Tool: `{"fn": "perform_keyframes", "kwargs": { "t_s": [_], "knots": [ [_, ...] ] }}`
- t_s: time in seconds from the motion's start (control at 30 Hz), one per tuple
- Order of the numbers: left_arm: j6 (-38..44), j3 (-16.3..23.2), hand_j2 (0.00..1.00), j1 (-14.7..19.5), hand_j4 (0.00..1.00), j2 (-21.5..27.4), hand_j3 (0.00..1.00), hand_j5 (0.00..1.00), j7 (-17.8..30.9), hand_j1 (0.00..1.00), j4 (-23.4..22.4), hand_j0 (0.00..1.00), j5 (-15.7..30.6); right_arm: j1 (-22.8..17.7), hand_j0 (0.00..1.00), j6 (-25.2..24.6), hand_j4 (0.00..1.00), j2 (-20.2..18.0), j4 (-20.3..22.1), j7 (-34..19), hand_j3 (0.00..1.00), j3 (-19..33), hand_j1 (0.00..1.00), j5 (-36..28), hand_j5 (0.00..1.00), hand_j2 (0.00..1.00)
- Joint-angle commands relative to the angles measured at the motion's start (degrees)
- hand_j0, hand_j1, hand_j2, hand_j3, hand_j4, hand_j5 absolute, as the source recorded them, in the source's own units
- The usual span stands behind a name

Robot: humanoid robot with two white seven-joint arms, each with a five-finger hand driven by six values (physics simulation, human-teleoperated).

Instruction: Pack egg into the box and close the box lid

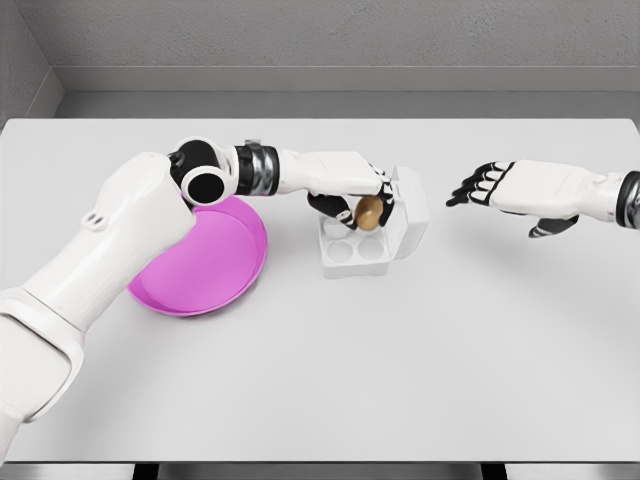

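A brown egg (369, 212) is held in my left hand (352, 205), whose fingers curl around it just above the back cells of the white egg box (352, 256). The box lid (409, 215) stands open, tilted up on the right side. Two front cells of the box show as hollow round wells. My right hand (478, 187) hovers above the table to the right of the box, fingers spread and holding nothing.
A magenta round plate (215, 265) lies on the white table (400, 370) left of the box, partly hidden by my left forearm. A grey wall runs behind the table's far edge.
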State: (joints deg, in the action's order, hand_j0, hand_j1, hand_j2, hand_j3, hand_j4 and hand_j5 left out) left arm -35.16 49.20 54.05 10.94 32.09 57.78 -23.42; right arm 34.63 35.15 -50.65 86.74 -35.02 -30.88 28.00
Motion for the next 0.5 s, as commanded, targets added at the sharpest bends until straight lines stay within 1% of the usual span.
{"fn": "perform_keyframes", "kwargs": {
  "t_s": [0.0,0.03,0.13,0.47],
  "knots": [
    [0.16,-0.07,0.48,0.00,0.48,-0.13,0.48,0.48,-0.01,0.48,-0.65,0.48,0.48,0.00,1.00,-0.15,1.00,-0.06,0.01,0.02,1.00,0.03,1.00,-0.23,1.00,1.00],
    [0.16,-0.07,0.51,0.00,0.51,-0.39,0.51,0.51,-0.01,0.51,-0.91,0.51,0.48,0.00,1.00,-0.15,1.00,-0.06,0.01,0.02,1.00,0.03,1.00,-0.23,1.00,1.00],
    [0.16,-0.16,0.69,0.00,0.69,-0.48,0.69,0.69,-0.01,0.69,-1.53,0.69,0.56,0.00,1.00,-0.15,1.00,-0.06,0.01,0.02,1.00,0.03,1.00,-0.23,1.00,1.00],
    [0.16,-0.16,0.71,0.00,0.71,-0.48,0.71,0.71,-0.10,0.71,-1.53,0.71,0.56,0.00,1.00,-0.15,1.00,-0.06,0.01,0.02,1.00,-0.06,1.00,-0.23,1.00,1.00]
  ]
}}
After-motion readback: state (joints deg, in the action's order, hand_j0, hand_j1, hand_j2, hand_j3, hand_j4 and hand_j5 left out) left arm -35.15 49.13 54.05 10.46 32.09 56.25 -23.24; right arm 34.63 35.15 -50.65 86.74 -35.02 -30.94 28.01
